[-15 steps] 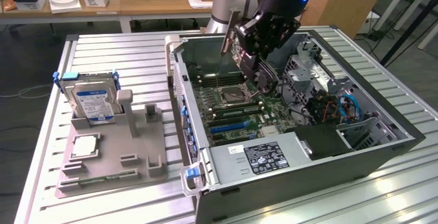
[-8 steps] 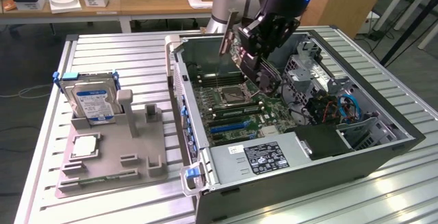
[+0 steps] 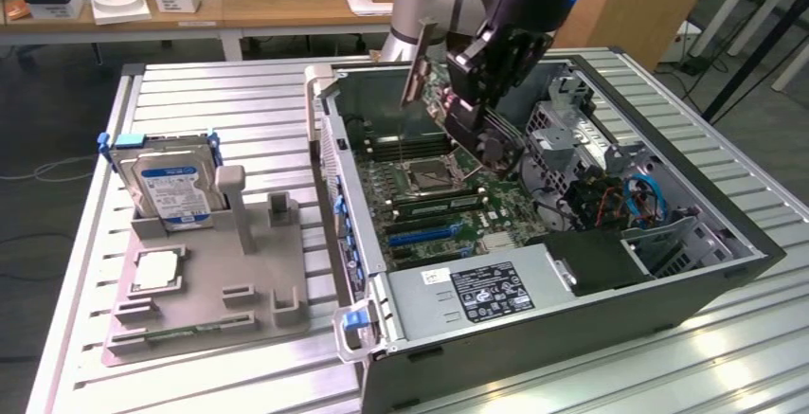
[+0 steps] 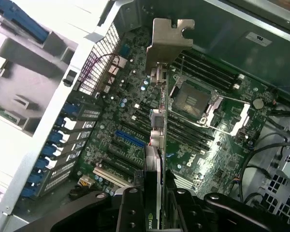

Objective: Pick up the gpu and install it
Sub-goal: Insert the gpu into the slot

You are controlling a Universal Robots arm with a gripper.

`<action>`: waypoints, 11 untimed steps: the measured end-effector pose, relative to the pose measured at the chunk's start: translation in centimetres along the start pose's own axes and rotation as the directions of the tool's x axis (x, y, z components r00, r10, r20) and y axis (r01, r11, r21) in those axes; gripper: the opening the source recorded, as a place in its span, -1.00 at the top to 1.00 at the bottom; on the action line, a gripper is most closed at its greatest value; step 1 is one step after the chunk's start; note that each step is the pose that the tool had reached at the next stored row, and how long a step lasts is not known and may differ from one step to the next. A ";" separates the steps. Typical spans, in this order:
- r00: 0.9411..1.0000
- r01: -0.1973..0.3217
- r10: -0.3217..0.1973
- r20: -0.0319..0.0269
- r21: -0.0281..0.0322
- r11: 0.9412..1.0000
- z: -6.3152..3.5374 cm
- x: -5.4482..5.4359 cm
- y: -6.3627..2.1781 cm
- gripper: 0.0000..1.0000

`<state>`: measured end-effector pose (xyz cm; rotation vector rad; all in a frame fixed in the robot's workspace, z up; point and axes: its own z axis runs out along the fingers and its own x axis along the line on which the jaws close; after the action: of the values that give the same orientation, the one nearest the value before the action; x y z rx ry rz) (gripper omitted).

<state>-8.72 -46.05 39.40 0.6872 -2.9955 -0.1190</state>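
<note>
Slatted metal tabletop [image 3: 708, 357] nearest, bearing an open computer case [image 3: 531, 338]; above its motherboard [image 3: 430, 215] the hand [image 4: 157, 205], part-closed and clamped on the gpu [image 4: 159, 121], holds the card edge-on, seemingly clear of the expansion slots [image 4: 130, 140], so pickup done, seating not yet; wooden desks [image 3: 291, 7] beyond.

The gripper [image 4: 158, 205] is covering the near end of the gpu [image 4: 166, 48], which the picture's edge is cutting off.
</note>
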 end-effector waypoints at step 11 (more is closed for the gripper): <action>0.994 0.111 -0.111 -0.010 0.005 0.994 -0.03 -0.4 -0.18 0.47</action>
<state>-8.29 -46.05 39.40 0.8519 -2.9487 -0.1130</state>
